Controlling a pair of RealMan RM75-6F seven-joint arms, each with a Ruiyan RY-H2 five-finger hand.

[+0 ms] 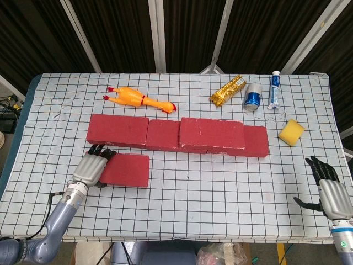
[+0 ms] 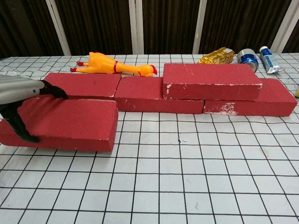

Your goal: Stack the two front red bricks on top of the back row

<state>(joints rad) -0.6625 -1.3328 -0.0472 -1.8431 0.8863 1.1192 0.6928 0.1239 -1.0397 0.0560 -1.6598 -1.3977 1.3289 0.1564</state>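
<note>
While the left hand grasps the left end of the loose red brick just before the back row, the right hand rests released, fingers spread, apart.

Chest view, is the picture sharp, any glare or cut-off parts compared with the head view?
Chest view: sharp, evenly lit, no glare; the left hand is cut by the frame edge, gripping the front brick. Head view: sharp too, soft shadows, dark background; the right hand shows fully.
</note>
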